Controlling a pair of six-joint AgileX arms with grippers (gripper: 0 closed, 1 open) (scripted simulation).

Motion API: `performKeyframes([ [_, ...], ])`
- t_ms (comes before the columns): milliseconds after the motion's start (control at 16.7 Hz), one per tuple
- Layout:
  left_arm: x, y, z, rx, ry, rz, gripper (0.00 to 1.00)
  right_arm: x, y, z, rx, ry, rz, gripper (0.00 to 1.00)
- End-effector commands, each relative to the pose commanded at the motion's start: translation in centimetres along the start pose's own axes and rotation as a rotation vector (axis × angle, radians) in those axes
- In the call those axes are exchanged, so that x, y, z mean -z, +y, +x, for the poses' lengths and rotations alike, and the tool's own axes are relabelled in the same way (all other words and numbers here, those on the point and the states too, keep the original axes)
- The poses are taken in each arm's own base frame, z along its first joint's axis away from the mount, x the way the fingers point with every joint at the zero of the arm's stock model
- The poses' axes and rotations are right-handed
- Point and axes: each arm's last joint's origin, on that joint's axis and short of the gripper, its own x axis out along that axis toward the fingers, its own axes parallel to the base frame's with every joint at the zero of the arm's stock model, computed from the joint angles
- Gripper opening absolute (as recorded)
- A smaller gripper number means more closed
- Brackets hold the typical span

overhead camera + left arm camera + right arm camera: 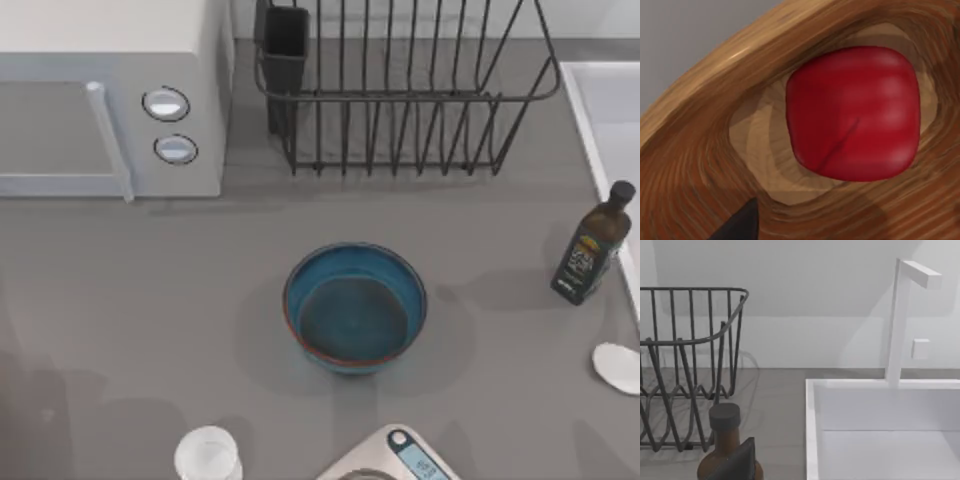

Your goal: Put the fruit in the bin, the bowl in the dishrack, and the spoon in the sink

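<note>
- My left wrist camera is looking straight down on the fruit (pixel 854 114), which is sitting red and glossy in the hollow of a wooden bin (pixel 715 100); one dark fingertip is showing at the edge, and I cannot tell how my left pincer is set
- The bowl (pixel 355 308) is standing upright and empty on the grey table (pixel 130 300), mid-table, well apart from the dishrack (pixel 400 90) at the back
- The spoon (pixel 617 367) is lying at the table's right edge, its pale oval end showing, near the oil bottle (pixel 594 243)
- The sink (pixel 880 430) is lying just beside that bottle, at the right
- My right wrist camera is facing the sink and its white tap (pixel 900 320); I cannot tell how my right pincer is set
</note>
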Motion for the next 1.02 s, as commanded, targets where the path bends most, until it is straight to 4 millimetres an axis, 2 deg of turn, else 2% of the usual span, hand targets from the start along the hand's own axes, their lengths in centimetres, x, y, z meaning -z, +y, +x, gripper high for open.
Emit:
performKeyframes([
  [240,2.0,1.1,-1.0,0.155,-0.085,0.182,1.00,0.0,0.0,0.0,0.000,0.000,0.000,1.00],
  [540,5.3,4.0,-1.1,0.424,-0.289,0.526,1.00,0.0,0.0,0.0,0.000,0.000,0.000,1.00],
  [840,8.2,7.3,-0.1,0.736,-0.630,0.875,1.00,0.0,0.0,0.0,0.000,0.000,0.000,1.00],
  [1020,9.3,8.6,0.9,0.900,-0.864,1.020,1.00,0.0,0.0,0.0,0.000,0.000,0.000,1.00],
])
